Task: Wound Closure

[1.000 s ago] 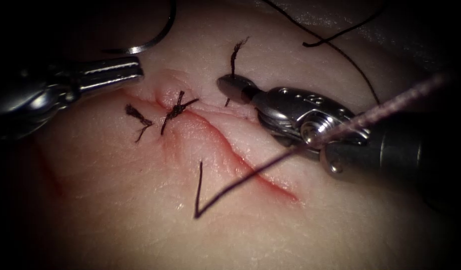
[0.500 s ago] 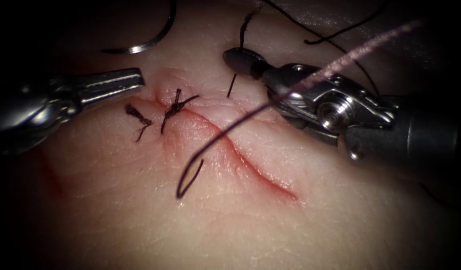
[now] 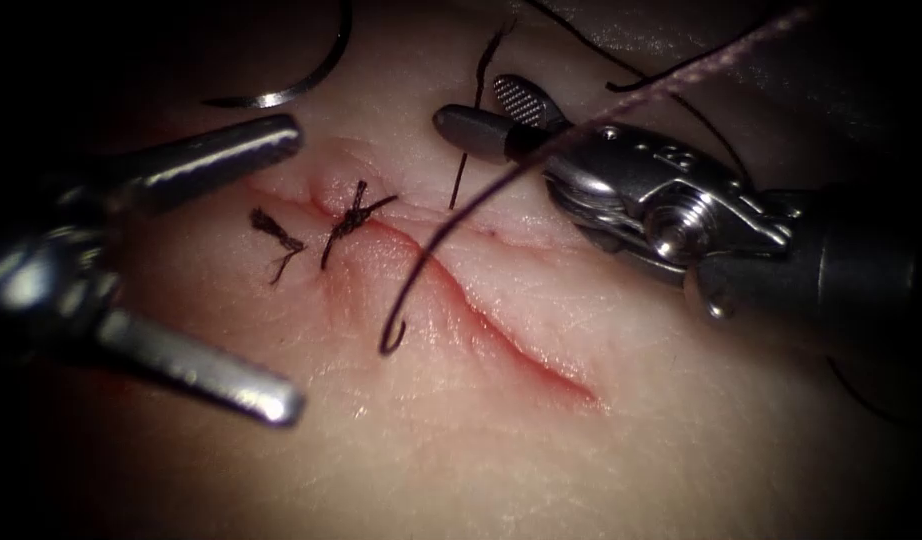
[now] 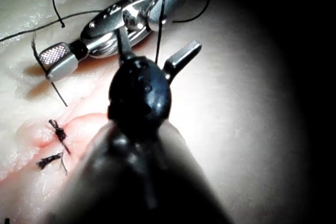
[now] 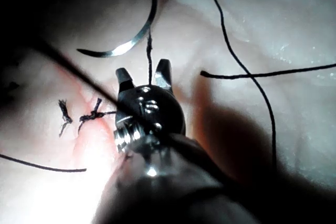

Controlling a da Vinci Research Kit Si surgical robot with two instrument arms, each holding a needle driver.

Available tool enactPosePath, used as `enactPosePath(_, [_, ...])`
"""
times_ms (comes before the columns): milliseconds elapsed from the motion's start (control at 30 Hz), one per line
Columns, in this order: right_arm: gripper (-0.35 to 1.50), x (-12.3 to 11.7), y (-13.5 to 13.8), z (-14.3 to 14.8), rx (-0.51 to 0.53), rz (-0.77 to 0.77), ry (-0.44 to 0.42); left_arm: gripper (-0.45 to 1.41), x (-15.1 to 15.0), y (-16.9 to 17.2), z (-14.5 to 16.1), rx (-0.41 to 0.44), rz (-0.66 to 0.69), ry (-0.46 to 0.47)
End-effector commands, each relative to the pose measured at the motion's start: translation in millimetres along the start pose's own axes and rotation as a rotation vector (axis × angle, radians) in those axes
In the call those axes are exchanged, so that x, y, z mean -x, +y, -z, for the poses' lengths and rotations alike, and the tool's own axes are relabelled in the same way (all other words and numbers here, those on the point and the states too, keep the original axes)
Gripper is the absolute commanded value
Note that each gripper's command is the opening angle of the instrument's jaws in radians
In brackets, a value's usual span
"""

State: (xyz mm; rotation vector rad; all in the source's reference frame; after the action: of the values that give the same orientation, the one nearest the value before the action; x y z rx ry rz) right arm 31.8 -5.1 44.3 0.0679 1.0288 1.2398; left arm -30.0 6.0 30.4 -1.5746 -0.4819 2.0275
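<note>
The tissue (image 3: 401, 460) bears a red cut (image 3: 501, 340) running from upper left to lower right. A knot (image 3: 351, 215) sits on its upper end, with a frayed cut end of thread (image 3: 276, 235) just left of it. The curved needle (image 3: 281, 95) lies free on the tissue at the upper left, outside the tissue and held by neither tool; it is also seen in the right wrist view (image 5: 121, 48). My left tool (image 3: 286, 268) stands left of the cut, jaws wide open, holding nothing. My right tool (image 3: 476, 103) is open too, with a short strand (image 3: 459, 180) standing between its jaws.
A long thread (image 3: 451, 215) drapes over the right tool and curls down across the cut and into the skin (image 3: 389, 345). More loose thread (image 3: 671, 70) lies on the tissue at the upper right. Red fluid (image 3: 101, 350) stains the left side.
Both tools have opened their jaws. The right tool, earlier shut on the short strand, rose a little and let it go. The long thread's bend drew up toward the cut.
</note>
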Motion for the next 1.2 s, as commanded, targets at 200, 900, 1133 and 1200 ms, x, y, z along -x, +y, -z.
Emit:
enactPosePath(200, [0.41, 1.4, -1.0, -1.2, -0.018, 0.016, -0.001, 1.03, -1.4, 0.5, -2.8, -0.095, 0.029, -0.145])
enactPosePath(900, [0.22, 2.1, -2.2, -1.3, -0.040, 0.040, -0.017, -0.45, -3.0, 0.6, -5.7, -0.212, -0.016, -0.277])
enactPosePath(1133, [0.74, 2.0, -1.8, 0.8, -0.096, 0.048, -0.039, -0.45, -1.4, -1.2, -3.3, -0.181, -0.034, -0.255])
enactPosePath(1200, [0.96, 1.7, -1.4, 1.7, -0.115, 0.064, -0.045, -0.45, -0.5, -2.5, -2.1, -0.198, -0.031, -0.230])
